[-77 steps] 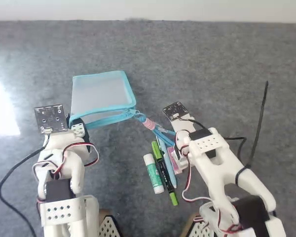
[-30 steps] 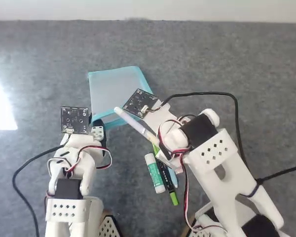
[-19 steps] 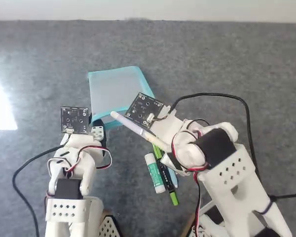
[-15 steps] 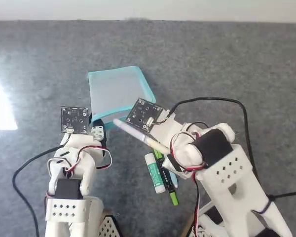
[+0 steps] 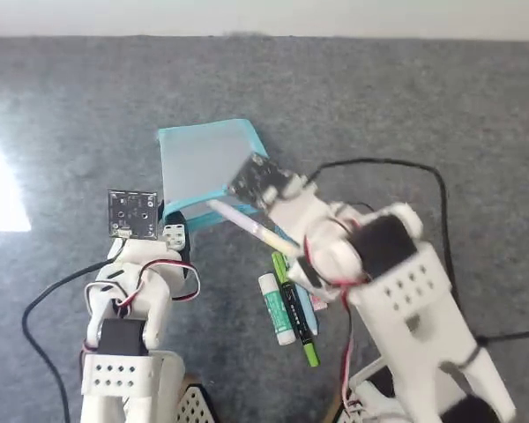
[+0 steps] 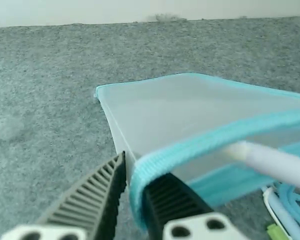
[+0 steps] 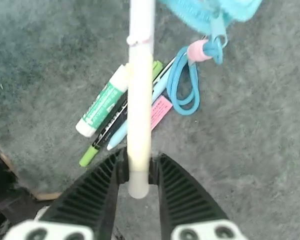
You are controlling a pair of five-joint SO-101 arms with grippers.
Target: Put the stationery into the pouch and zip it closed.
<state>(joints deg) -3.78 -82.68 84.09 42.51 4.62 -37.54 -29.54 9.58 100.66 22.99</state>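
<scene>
The translucent pouch [image 5: 203, 160] with teal trim lies on the grey mat. My left gripper [image 6: 135, 170] is shut on its teal zip edge [image 6: 210, 137] and holds the mouth up; from above the left gripper [image 5: 171, 231] sits at the pouch's near corner. My right gripper [image 7: 138, 161] is shut on a pale pen [image 7: 140, 95]. The pen [image 5: 245, 224] slants toward the pouch, and its tip [image 6: 239, 149] is at the open mouth. A glue stick [image 5: 273, 308], a black pen [image 5: 294, 304] with green ends and a blue pen [image 7: 121, 134] lie together beside the right arm.
A blue cord loop [image 7: 183, 87] with a pink bead [image 7: 196, 50] hangs from the zip pull [image 7: 217, 29]. A pink tag [image 7: 160, 112] lies by the pens. A black cable [image 5: 423, 181] arcs over the right arm. Open mat lies beyond the pouch.
The right gripper lifted the pale pen from the pile and carried it to the pouch mouth, nudging its tip farther in during the last half second. The left gripper keeps its hold.
</scene>
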